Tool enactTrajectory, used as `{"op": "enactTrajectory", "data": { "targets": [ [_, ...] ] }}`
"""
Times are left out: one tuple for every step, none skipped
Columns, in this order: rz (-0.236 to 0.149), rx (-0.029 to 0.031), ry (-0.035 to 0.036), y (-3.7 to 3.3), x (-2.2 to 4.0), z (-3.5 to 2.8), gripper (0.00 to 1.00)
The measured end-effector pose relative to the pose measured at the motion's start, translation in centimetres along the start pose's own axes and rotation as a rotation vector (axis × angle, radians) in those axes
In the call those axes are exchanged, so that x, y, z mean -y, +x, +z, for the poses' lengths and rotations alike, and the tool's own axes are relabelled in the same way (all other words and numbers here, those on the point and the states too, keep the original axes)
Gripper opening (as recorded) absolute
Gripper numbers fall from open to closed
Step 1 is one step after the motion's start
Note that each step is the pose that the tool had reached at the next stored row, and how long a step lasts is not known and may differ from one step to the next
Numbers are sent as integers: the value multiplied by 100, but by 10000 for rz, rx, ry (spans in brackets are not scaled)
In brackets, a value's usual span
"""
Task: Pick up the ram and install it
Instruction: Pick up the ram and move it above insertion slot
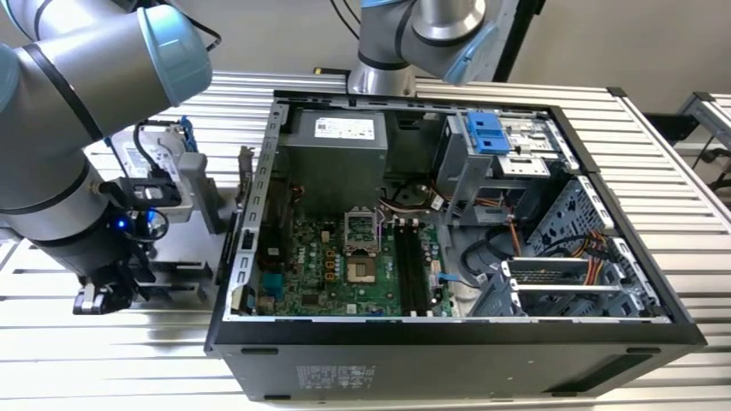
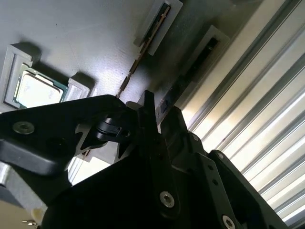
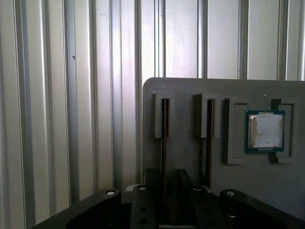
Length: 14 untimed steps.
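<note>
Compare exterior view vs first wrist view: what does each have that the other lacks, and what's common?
Exterior view adds: the open computer case, its motherboard with the memory slots, and the arm reaching down beside the case.
First wrist view adds: the ram standing edge-on in a slot of the grey holder, a second stick in the next slot, and the processor chip in its recess.
Shared: the slatted table and the claw, low at the holder.
</note>
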State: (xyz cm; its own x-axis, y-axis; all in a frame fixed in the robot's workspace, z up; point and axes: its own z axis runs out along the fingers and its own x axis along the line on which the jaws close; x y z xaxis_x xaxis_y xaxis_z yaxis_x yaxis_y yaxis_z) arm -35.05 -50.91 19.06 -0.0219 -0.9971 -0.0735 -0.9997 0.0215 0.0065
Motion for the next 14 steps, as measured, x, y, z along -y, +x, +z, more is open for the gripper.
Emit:
{"op": "enactTrajectory", "data": {
  "targets": [
    [1,0,0,0,-1,0,0],
    [1,0,0,0,-1,0,0],
    [1,0,0,0,-1,0,0],
    [1,0,0,0,0,0,0],
    [1,0,0,0,-1,0,0],
    [1,0,0,0,-1,0,0],
    [0,0,0,0,-1,0,0],
    [0,0,0,0,-1,0,0],
    [0,0,0,0,-1,0,0],
    [1,0,0,0,-2,0,0],
    [0,0,0,0,-2,0,0],
    [0,0,0,0,-2,0,0],
    [0,0,0,0,-2,0,0],
    [0,0,0,0,-2,0,0]
  ]
}}
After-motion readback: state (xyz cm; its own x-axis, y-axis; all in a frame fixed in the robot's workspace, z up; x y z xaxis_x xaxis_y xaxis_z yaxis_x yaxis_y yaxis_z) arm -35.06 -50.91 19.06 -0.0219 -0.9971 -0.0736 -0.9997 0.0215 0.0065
